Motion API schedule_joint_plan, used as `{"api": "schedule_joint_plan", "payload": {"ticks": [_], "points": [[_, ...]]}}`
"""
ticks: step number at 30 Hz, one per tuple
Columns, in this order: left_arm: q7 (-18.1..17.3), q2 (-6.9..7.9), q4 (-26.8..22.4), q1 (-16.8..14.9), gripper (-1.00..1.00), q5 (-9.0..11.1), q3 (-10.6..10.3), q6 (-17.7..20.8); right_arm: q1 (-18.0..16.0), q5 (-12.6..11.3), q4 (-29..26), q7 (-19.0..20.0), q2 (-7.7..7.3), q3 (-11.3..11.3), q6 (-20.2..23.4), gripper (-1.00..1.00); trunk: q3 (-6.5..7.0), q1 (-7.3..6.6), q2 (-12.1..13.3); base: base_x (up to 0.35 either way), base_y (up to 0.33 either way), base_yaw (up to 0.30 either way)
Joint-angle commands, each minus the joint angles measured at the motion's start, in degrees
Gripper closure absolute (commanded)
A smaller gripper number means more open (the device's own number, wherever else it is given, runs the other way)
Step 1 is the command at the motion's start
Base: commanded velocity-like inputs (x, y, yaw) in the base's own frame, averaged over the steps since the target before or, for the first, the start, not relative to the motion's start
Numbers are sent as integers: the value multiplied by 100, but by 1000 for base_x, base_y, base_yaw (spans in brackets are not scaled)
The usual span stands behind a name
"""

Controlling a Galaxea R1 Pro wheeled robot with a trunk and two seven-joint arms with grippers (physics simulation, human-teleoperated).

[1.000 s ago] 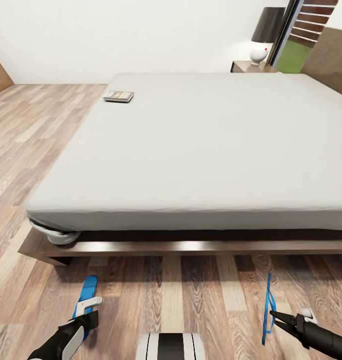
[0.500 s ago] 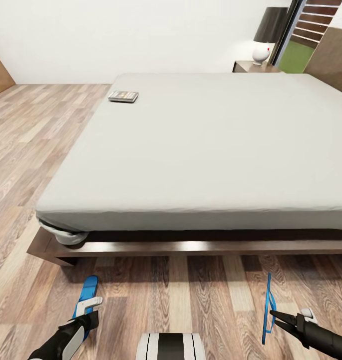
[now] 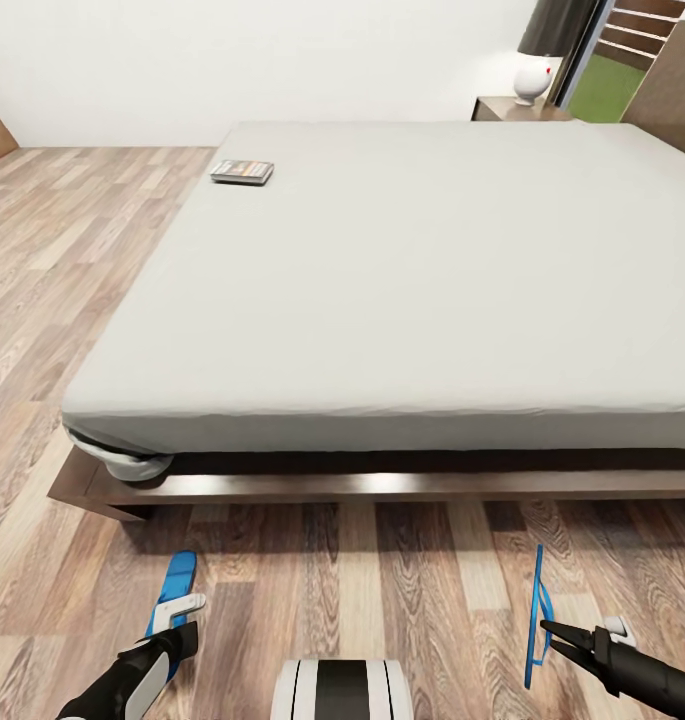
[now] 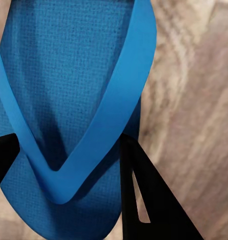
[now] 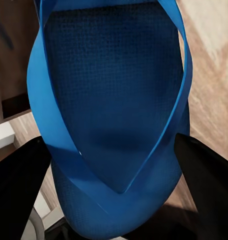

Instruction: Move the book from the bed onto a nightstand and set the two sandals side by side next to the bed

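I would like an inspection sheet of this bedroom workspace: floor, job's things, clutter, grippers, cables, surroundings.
Surface: wood plank floor in front of the bed.
Job's things: book lies flat near the bed's far left edge; left sandal and right sandal are each held by a gripper, far apart; the right one hangs on edge. Nightstand stands beyond the bed's far right corner.
Clutter: nothing seen.
Grippers: left gripper has its jaws closed on the left sandal; right gripper has its jaws closed on the right sandal.
Cables: nothing seen.
Surroundings: white wall, lamp on the nightstand, window.
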Motion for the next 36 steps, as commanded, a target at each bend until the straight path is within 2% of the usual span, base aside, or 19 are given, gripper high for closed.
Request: {"api": "schedule_joint_plan", "payload": {"ticks": [1,7,23,29,36], "points": [[25,2,-14,1,100,40,-15,33,-2,-10,1,9,-2,-11,46,100,-3,-1,-1,0,0,0],[25,1,-14,1,100,40,-20,33,-2,-10,1,9,-1,-11,44,100,-3,-1,-1,0,0,0],[25,1,-14,1,100,40,-17,33,-2,-10,1,9,-2,-11,44,100,-358,40,-23,0,0,0],[23,1,-14,1,100,40,-23,-28,-2,-10,1,9,1,-11,44,100,-358,40,-23,0,0,0],[25,1,-14,1,100,40,-24,-458,-2,-10,1,9,0,-11,46,100,-358,40,-23,0,0,0]]}}
